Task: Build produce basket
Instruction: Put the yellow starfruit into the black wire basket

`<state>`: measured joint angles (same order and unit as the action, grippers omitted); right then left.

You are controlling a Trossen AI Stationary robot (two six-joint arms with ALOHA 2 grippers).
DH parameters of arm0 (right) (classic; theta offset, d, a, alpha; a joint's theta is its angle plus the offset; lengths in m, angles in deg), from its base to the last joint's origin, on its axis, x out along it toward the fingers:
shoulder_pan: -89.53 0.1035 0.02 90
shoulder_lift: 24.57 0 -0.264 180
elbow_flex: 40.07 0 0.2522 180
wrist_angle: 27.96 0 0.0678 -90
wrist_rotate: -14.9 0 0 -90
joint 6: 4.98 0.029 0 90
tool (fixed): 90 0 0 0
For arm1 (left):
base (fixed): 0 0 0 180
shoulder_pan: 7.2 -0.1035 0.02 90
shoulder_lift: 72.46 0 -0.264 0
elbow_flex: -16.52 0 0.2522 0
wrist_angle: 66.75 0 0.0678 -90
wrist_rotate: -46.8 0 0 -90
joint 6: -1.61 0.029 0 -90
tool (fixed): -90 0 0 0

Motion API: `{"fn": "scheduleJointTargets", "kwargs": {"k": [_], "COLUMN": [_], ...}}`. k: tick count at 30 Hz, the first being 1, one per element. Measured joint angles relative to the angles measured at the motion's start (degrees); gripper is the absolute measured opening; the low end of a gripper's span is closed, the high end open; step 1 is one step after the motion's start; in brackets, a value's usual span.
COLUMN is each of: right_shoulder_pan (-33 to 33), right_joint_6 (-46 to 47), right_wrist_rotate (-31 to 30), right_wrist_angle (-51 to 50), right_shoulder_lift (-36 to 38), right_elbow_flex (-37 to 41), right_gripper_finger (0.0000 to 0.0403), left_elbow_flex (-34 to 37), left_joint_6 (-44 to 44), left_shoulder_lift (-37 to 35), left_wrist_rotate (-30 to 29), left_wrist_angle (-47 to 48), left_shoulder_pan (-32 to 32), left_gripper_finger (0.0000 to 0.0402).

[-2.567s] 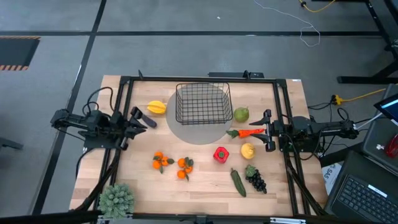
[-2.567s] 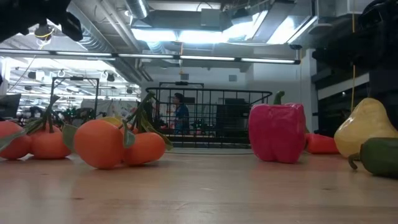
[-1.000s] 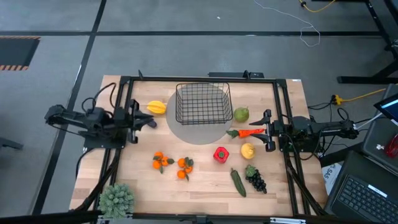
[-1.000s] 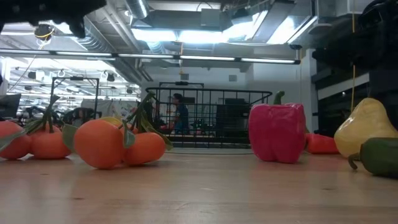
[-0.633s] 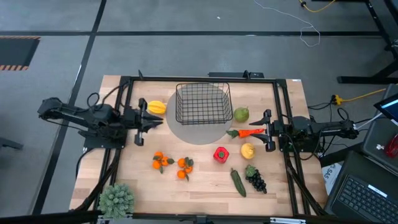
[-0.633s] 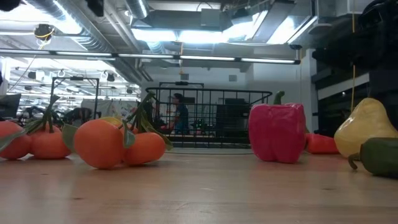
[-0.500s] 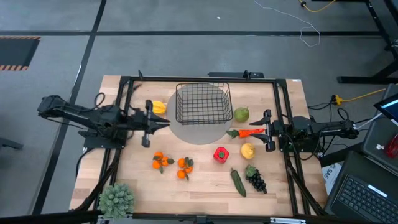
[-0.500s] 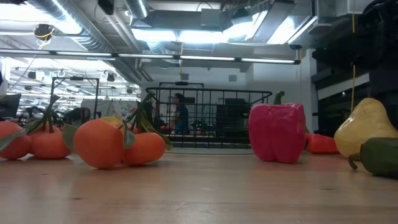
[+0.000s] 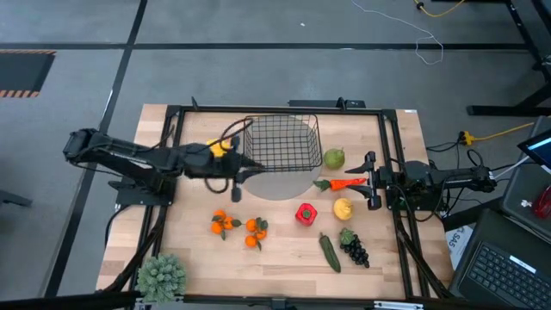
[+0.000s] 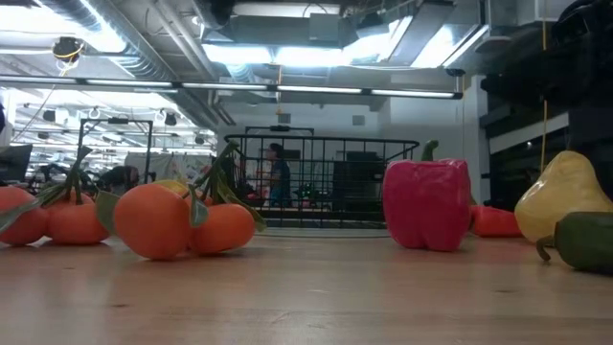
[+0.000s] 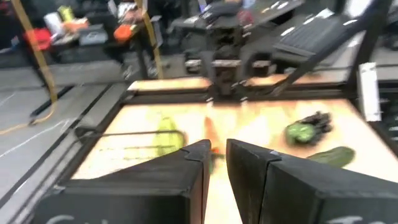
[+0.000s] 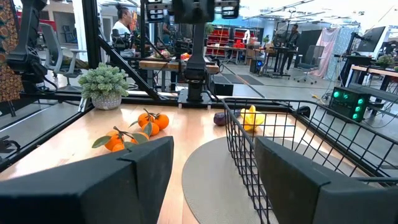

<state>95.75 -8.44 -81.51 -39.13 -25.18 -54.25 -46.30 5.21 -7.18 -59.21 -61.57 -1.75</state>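
Observation:
The black wire basket (image 9: pixel 280 142) stands on a grey round mat (image 9: pixel 280 185) at the table's far middle. My left gripper (image 9: pixel 251 168) hovers level above the mat's left edge, by the basket's near left corner. Its fingers (image 11: pixel 186 168) stand a narrow gap apart with nothing between them. The arm partly hides the yellow starfruit (image 9: pixel 215 148). A green apple (image 9: pixel 334 158), carrot (image 9: pixel 346 183), red pepper (image 9: pixel 305 213), yellow pear, oranges (image 9: pixel 225 223), cucumber (image 9: pixel 330 251) and grapes (image 9: pixel 354 249) lie on the table. My right gripper (image 9: pixel 368 181) waits open at the right edge.
A bushy grey-green plant (image 9: pixel 162 275) stands at the near left corner. A black frame (image 9: pixel 172 112) runs around the table's edges. A purple eggplant (image 12: pixel 219 118) lies by the starfruit (image 12: pixel 250 117). Bare wood lies between the oranges and the near edge.
My left gripper has swung out from the table's left edge toward the basket, keeping about the same height and tipping up toward level, and now reaches over the starfruit. Its finger gap looks unchanged. No produce has moved.

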Motion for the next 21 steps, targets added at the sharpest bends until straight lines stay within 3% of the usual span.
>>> {"fn": "scheduleJointTargets", "kwargs": {"k": [7,11,16,21], "right_shoulder_pan": [0.0,0.0,0.0,0.0], "right_joint_6": [0.0,0.0,0.0,0.0], "right_wrist_rotate": [0.0,0.0,0.0,0.0], "right_wrist_angle": [0.0,0.0,0.0,0.0], "right_shoulder_lift": [0.0,0.0,0.0,0.0], "right_elbow_flex": [0.0,0.0,0.0,0.0], "right_gripper_finger": [0.0226,0.0226,0.0226,0.0226], "left_elbow_flex": [-7.5,-10.1,-10.3,-10.4], "left_joint_6": [-2.5,-8.0,-6.0,-8.7], "left_shoulder_lift": [2.7,4.7,5.2,1.0], "left_wrist_rotate": [1.1,7.4,15.3,12.3], "left_wrist_angle": [6.1,15.5,22.8,35.5], "left_shoulder_pan": [-8.3,-12.6,-12.9,-12.2], "left_gripper_finger": [0.0041,0.0041,0.0041,0.0041]}}
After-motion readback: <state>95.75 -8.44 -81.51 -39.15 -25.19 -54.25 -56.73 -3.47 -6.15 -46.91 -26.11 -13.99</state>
